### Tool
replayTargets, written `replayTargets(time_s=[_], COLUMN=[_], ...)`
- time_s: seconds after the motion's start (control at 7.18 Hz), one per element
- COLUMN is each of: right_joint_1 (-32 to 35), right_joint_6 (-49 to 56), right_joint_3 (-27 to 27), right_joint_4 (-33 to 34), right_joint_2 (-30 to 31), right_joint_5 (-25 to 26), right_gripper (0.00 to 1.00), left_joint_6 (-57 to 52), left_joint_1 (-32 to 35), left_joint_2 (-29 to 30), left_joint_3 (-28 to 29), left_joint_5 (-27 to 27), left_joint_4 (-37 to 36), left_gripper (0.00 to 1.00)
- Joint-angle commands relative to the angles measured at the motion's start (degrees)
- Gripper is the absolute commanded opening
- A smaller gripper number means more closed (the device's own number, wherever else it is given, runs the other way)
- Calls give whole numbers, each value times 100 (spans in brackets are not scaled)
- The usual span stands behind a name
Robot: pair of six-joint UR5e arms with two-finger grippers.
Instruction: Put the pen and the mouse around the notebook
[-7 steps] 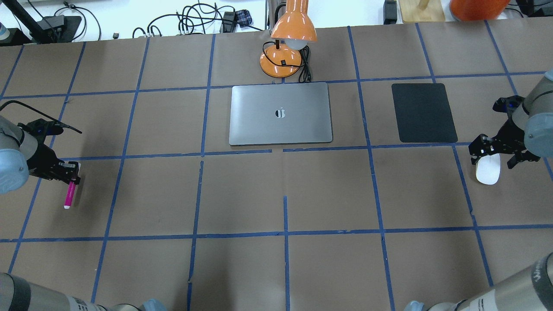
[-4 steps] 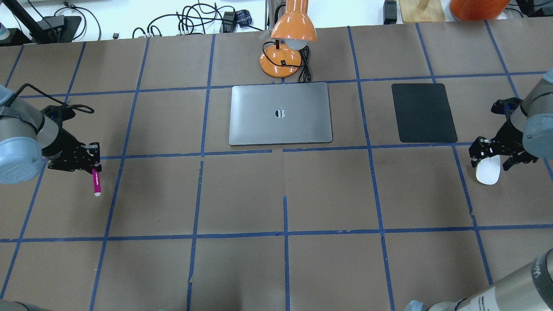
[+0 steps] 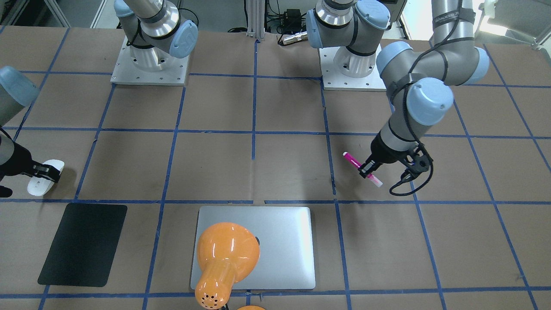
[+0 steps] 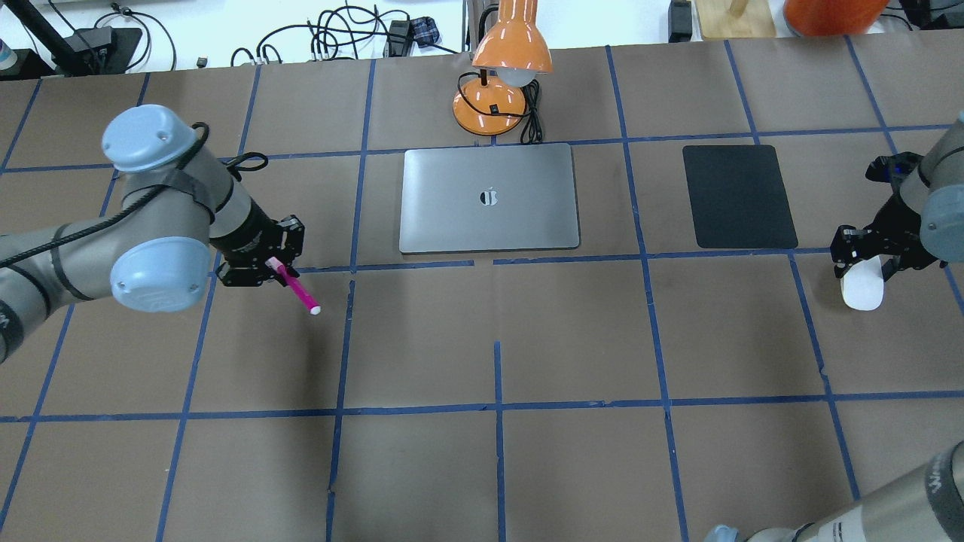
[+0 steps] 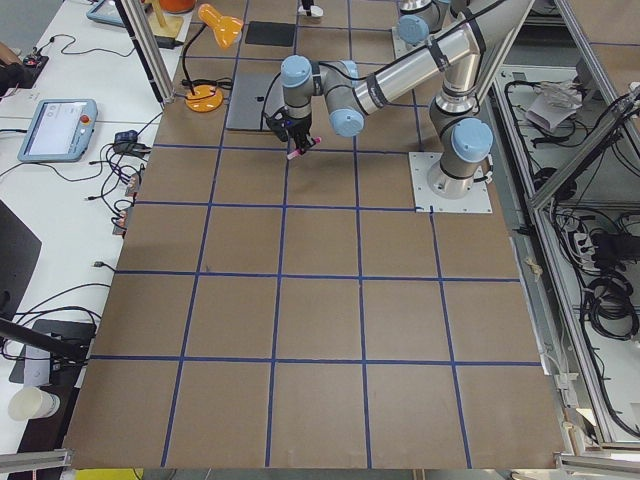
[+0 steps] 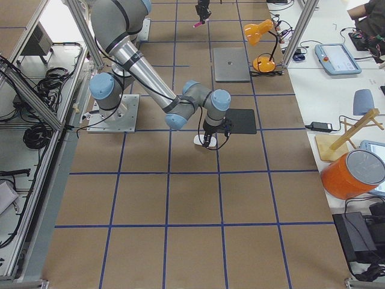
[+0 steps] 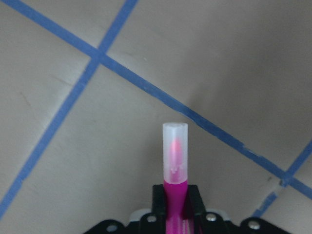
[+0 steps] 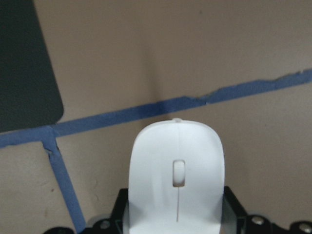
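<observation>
The silver notebook (image 4: 489, 197) lies flat at the back middle of the table, also in the front-facing view as the notebook (image 3: 284, 241). My left gripper (image 4: 271, 263) is shut on the magenta pen (image 4: 297, 289), held above the table left of the notebook; the pen (image 3: 361, 168) juts out both sides of the fingers, and the pen (image 7: 174, 161) points forward in the left wrist view. My right gripper (image 4: 866, 256) is shut on the white mouse (image 4: 862, 286) at the far right, near the table; the mouse (image 8: 176, 175) shows at the bottom middle of the right wrist view.
An orange desk lamp (image 4: 501, 75) stands behind the notebook and hides part of it from the front. A black pad (image 4: 738, 196) lies right of the notebook, close to the mouse. Blue tape lines grid the brown table (image 4: 497, 452).
My left arm has carried the pen rightward towards the notebook, and the pen has turned to a slant. My right gripper with the mouse has shifted slightly.
</observation>
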State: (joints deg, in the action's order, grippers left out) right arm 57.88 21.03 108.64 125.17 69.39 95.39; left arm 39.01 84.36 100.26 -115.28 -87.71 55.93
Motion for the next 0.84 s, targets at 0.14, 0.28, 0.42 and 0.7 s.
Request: replayTargets(time_s=[0.14, 0.28, 0.42, 0.7], right_joint_1=[818, 1196, 1461, 1647], right_joint_6=[-46, -46, -46, -46], right_joint_3=[-868, -1237, -1527, -1942], right_joint_4=[-508, -632, -616, -563], right_joint_2=[-65, -301, -582, -1032], right_joint_5=[-396, -503, -504, -504], right_gripper=[2, 2, 2, 4], left_joint_6=[4234, 5003, 5898, 6075], left_joint_1=[1877, 2396, 2775, 3042], left_joint_2=[186, 352, 633, 1125], left_joint_3=[294, 583, 882, 902], left_joint_5=[70, 62, 70, 53], left_joint_4=[-231, -232, -249, -240], left_gripper=[0, 0, 0, 0])
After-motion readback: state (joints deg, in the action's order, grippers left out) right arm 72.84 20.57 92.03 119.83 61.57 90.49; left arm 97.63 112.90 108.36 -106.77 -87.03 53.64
